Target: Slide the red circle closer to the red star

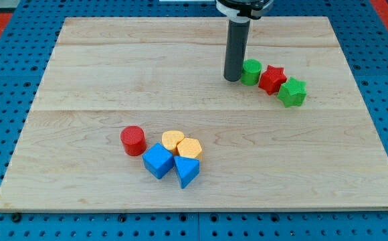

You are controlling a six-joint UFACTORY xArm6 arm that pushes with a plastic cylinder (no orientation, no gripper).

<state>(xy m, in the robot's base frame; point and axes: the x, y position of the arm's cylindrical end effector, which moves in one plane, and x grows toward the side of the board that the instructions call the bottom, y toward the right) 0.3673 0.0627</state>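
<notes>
My tip (pixel 233 79) down on the wooden board (pixel 100 60), just left of the green circle (pixel 251 71); red circle (pixel 133 140) well apart from it, low on the view's left.

The tool is a plain dark rod, nothing held; cannot tell if it touches the green circle or just sits beside it. The mount above the rod is cut off at the view's top. Red star (pixel 272 79) sits between the green circle and the green star (pixel 292 92), touching or nearly. Red circle stands just left of a tight cluster: yellow heart-like block (pixel 172 140), partly hidden behind the yellow hexagon (pixel 189 148), blue cube (pixel 158 161), blue triangle (pixel 187 171). The cluster's contacts are hard to make out.
</notes>
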